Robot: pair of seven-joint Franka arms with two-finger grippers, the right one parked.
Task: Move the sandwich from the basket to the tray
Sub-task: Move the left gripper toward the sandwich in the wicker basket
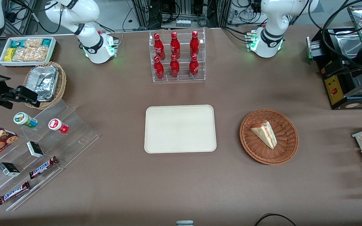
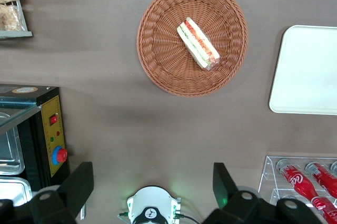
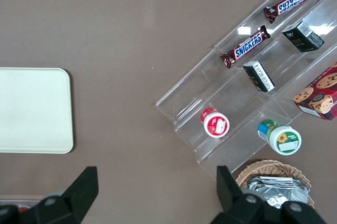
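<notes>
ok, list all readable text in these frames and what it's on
"SNICKERS": on two candy bars on the clear stepped stand.
White script on the red bottles: looks like "Coca-Cola", not fully readable.
Cookie box, two dark boxes, two lidded cups, yellow control panel: print too small.
Sandwich, basket, tray: no text.
Gripper open, high above the table: no text.

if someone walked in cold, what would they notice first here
Probably the sandwich lying alone in the reddish-brown basket, beside the bare cream tray at mid-table. Next, the clear rack of red bottles, farther from the front camera than the tray. The gripper hangs high above the table, fingers open.
</notes>
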